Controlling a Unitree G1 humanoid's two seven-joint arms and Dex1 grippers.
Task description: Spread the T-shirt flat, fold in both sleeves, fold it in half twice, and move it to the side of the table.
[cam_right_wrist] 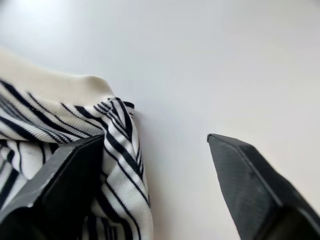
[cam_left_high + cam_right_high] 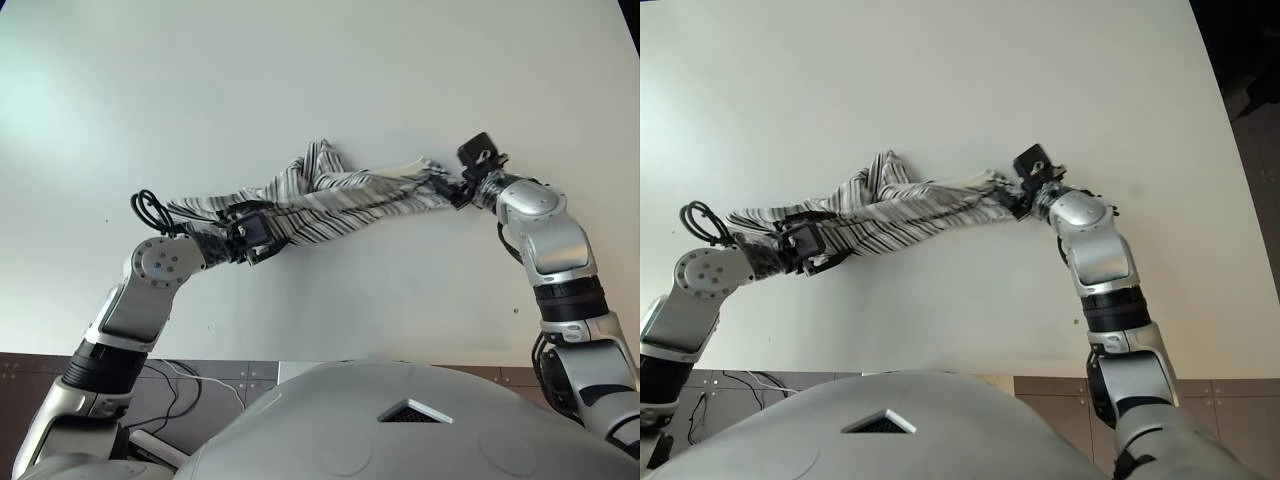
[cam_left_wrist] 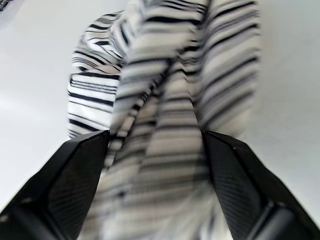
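Claws first: our left claw (image 3: pixel 155 135) has its fingers apart, straddling the bunched, striped T-shirt (image 2: pixel 335 200). Our right claw (image 1: pixel 155 136) is apart too, one finger touching the cloth's pale-hemmed end, with bare desk (image 2: pixel 300 70) in the gap. From there the shirt runs as a twisted rope across the desk's middle, its long axis left to right between both claws. We judge that spreading means drawing cloth toward the far and near edges; the far side offers more room.
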